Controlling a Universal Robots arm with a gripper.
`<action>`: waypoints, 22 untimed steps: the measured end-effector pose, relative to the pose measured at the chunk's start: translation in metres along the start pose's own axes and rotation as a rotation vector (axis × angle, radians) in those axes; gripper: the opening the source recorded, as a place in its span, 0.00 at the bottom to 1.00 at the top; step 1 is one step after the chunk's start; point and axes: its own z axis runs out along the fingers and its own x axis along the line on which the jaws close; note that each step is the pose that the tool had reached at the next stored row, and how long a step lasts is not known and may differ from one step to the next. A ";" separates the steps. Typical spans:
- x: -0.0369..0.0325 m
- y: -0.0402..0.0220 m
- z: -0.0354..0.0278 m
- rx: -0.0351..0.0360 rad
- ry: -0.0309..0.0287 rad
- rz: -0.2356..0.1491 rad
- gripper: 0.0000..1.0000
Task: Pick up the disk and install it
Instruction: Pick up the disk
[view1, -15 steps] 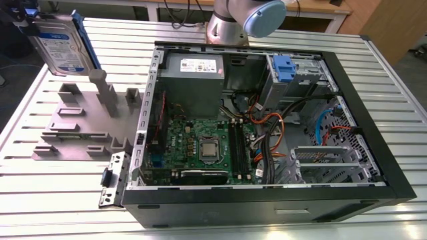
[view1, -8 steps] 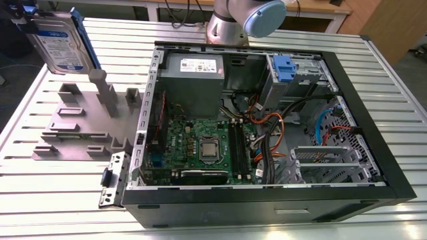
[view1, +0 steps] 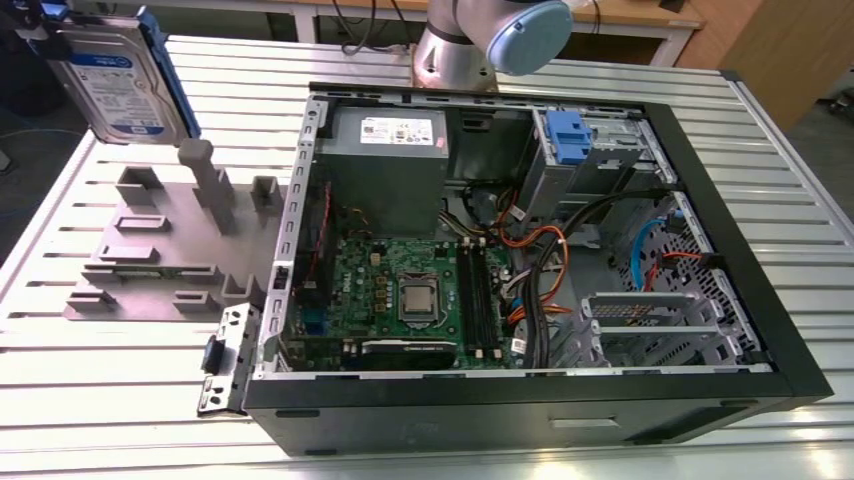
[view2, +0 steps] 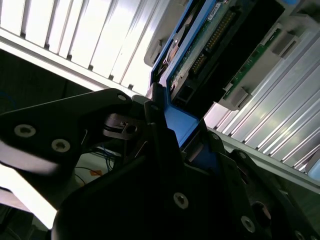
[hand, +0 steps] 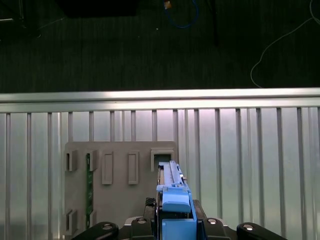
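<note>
The disk (view1: 123, 80) is up in the air at the exterior view's upper left. It stands on edge, its silver face and white-and-blue label showing, over the far end of a matte grey moulded holder (view1: 160, 250) with blocky posts and slots. It is outside the open computer case (view1: 534, 405). In the second wrist view the black gripper (view2: 172, 125) is closed narrowly, its fingers (view2: 152, 107) pinching the drive's blue plastic frame, with the green circuit underside and pin connector in sight beyond. In the first wrist view the gripper (hand: 175, 225) clamps that blue end. Everything sits on a ribbed aluminium table (view1: 80, 400). Inside the case lie a green motherboard (view1: 400, 285) and a grey metal power supply (view1: 387, 140).
</note>
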 end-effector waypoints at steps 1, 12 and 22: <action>0.0000 0.0000 -0.0007 -0.0001 0.0001 0.000 0.37; -0.0001 0.0001 -0.0061 0.0000 0.0000 0.000 0.37; -0.0001 0.0001 -0.0067 -0.0002 0.0001 0.000 0.37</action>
